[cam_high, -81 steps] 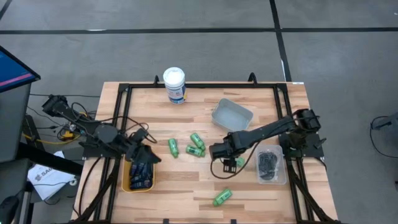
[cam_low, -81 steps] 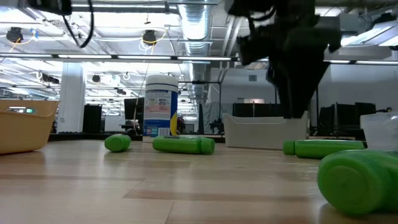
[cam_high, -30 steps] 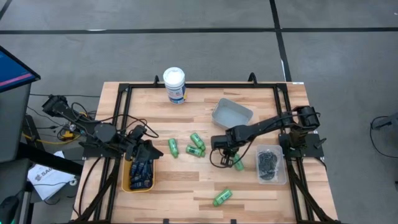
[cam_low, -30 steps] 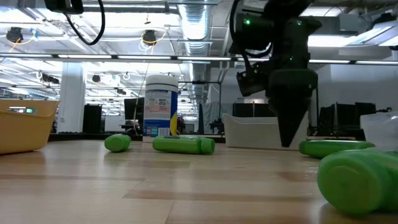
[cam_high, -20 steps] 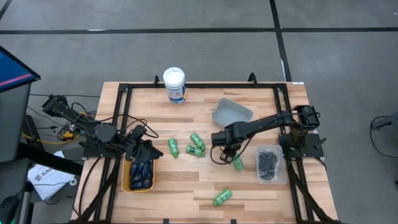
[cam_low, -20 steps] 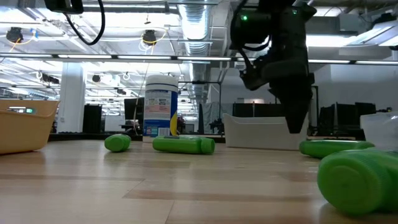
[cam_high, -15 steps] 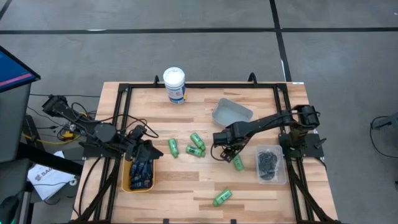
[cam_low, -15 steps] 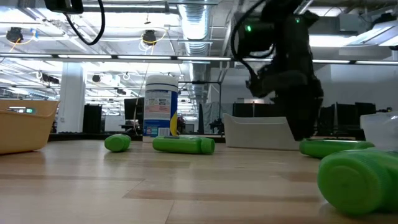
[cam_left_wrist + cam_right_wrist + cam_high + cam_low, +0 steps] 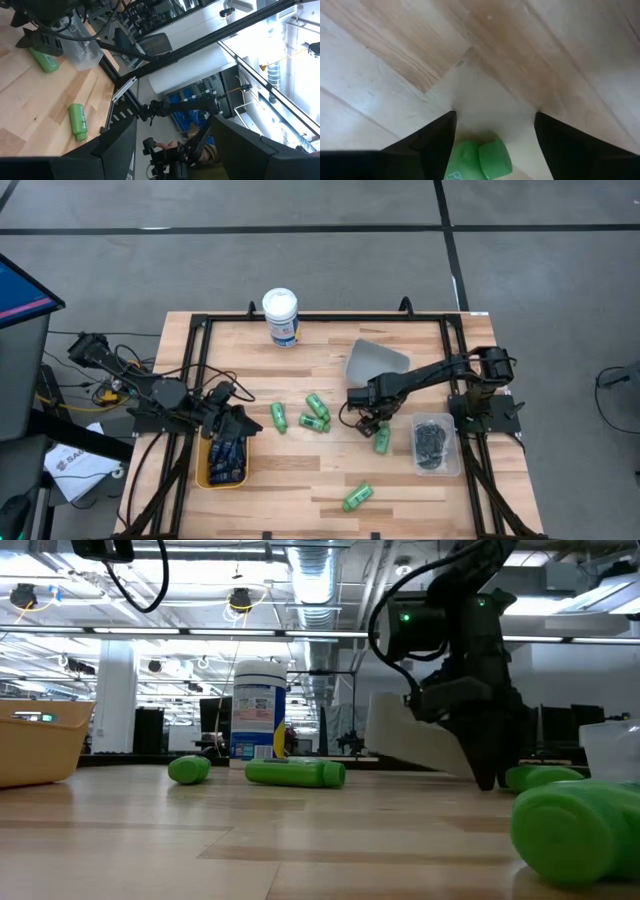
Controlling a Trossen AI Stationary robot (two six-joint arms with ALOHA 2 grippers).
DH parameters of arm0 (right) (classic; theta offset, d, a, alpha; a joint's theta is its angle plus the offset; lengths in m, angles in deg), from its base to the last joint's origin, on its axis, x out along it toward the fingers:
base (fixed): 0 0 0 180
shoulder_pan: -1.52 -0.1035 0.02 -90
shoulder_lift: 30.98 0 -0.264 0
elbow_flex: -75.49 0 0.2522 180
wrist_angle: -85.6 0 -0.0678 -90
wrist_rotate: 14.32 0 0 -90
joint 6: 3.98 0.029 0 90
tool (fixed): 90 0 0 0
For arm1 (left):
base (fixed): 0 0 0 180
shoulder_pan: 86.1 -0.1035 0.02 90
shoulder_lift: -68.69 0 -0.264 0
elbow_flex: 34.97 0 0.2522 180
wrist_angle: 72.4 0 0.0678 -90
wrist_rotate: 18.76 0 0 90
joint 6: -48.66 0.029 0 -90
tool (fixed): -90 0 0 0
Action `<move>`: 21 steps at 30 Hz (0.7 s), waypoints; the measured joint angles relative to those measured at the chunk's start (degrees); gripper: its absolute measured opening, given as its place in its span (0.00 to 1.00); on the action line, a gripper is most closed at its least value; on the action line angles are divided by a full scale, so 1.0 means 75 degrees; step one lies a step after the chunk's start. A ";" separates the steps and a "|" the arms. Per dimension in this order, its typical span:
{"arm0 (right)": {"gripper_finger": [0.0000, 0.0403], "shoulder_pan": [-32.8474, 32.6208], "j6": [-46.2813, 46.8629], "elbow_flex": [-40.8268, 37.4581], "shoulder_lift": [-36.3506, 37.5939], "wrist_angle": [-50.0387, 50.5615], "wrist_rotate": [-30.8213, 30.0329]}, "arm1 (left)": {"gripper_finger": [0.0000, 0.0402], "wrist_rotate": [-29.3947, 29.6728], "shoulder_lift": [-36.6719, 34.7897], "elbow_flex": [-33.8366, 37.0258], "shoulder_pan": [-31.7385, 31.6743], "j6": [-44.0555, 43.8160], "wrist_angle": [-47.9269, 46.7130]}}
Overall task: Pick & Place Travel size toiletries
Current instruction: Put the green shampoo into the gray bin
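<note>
Near the middle of the wooden table, a little to the right, the right gripper points down at the tabletop with its two fingers spread apart and nothing between them; in the right wrist view a green bottle lies on the wood just beside the open fingers, not held. In the high view this bottle lies just on the near side of the gripper. The grey tray, on the far side of the gripper, stands tilted up on one edge, and in the low view the arm is close against it. Three more green bottles lie together left of the gripper, and another one lies alone near the front edge. A clear bin with dark tins stands at the right. The left gripper hovers over the yellow bin of navy tubes at the left, its fingers wide apart and empty. The white canister stands at the far edge.
</note>
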 joint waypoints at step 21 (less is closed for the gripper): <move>0.63 -0.1515 -0.6051 0.1186 0.1568 0.1730 0.0415 | 0.61 0.0034 0.0003 0.0004 0.0002 0.0049 0.0000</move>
